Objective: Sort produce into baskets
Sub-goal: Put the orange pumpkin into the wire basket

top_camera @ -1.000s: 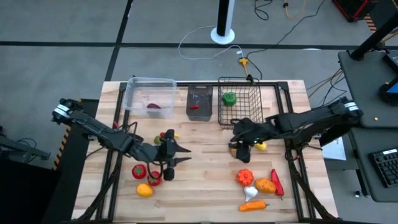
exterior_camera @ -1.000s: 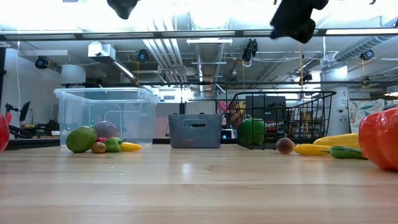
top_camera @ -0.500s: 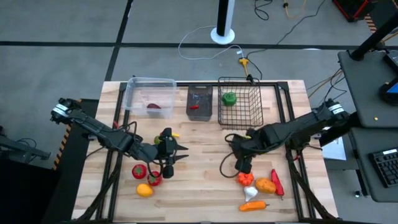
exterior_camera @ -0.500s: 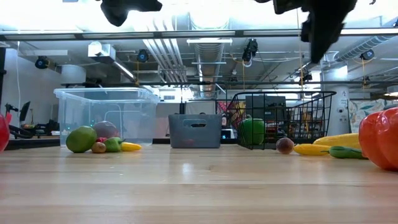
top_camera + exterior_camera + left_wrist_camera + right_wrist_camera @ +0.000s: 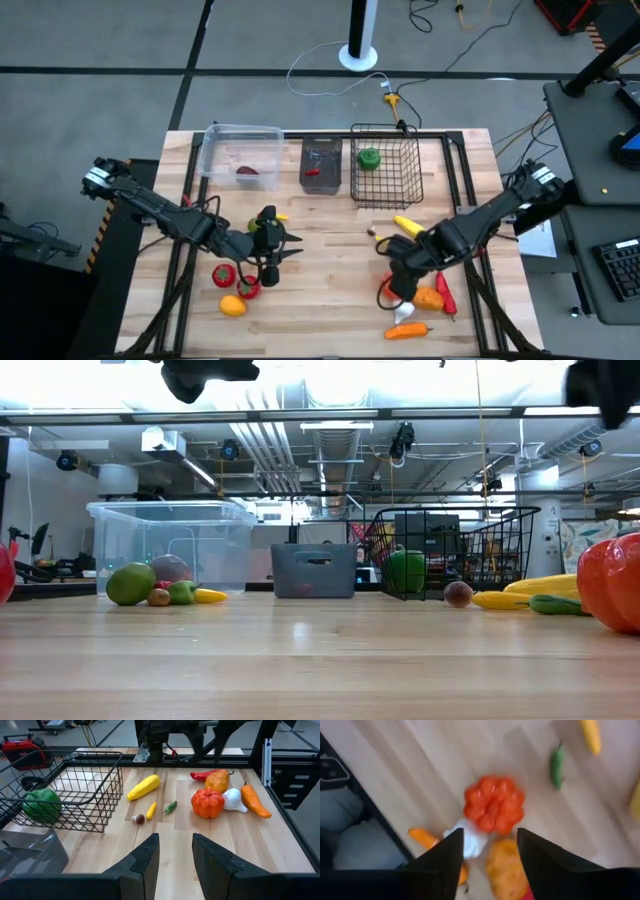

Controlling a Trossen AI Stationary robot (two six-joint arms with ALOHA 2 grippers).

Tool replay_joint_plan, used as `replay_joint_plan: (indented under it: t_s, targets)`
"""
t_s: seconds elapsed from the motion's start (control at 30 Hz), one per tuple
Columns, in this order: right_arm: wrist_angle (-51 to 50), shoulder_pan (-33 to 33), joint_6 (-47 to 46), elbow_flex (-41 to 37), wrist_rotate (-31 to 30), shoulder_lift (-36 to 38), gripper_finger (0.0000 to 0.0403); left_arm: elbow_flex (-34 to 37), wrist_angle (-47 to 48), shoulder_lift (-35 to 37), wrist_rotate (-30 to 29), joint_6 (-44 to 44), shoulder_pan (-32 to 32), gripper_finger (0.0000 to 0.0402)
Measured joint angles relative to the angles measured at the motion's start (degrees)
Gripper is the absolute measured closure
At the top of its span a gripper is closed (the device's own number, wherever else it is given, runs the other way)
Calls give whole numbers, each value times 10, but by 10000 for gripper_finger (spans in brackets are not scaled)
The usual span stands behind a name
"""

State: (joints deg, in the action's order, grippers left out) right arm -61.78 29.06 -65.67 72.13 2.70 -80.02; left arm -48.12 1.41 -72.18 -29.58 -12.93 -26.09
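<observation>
Three baskets line the far edge: a clear tub [image 5: 240,152], a dark bin [image 5: 321,165] and a wire-mesh basket [image 5: 386,168] with a green pepper [image 5: 369,157] lying in it. My right gripper [image 5: 393,287] hangs open, pointing down over a ribbed orange-red tomato [image 5: 494,805]. That tomato lies on the table beside a white garlic [image 5: 470,840], an orange fruit [image 5: 506,867] and a red chili [image 5: 445,294]. My left gripper [image 5: 175,840] is open and empty above the table's left half, near a red pepper [image 5: 223,273] and an orange [image 5: 232,305].
A yellow squash [image 5: 407,226], a small mushroom [image 5: 139,818] and a green chili [image 5: 170,806] lie in front of the wire basket. An orange carrot-like piece [image 5: 410,330] is near the front edge. Small green and yellow pieces [image 5: 272,220] sit by my left gripper.
My right gripper has swung from just in front of the wire basket toward the table's near right, sinking a little and tipping to point down. It now hangs over the cluster with the orange-red tomato. The yellow squash, covered before, now shows.
</observation>
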Motion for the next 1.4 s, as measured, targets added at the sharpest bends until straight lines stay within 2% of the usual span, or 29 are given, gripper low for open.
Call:
replay_joint_plan:
  t_s: [0.2, 0.33, 0.47, 0.83, 1.17, 1.4]
  targets:
    - [2, 11, -64, -2, 53, -12, 139, 0, 0, 0, 0, 2, 0, 301]
    - [19, 11, -54, -2, 52, -16, 85, 0, 0, 0, 0, 11, 0, 301]
    - [21, 9, -83, -2, 8, -16, 56, 0, 0, 0, 0, 27, 1, 301]
    - [27, 10, -121, -3, -13, -35, 51, 0, -1, 0, -1, 21, 2, 301]
    - [27, 10, -241, -2, -11, -80, 51, 0, 0, 0, 0, 23, 2, 301]
    - [27, 10, -259, -2, -2, -101, 51, 2, 0, 0, 0, 23, 3, 301]
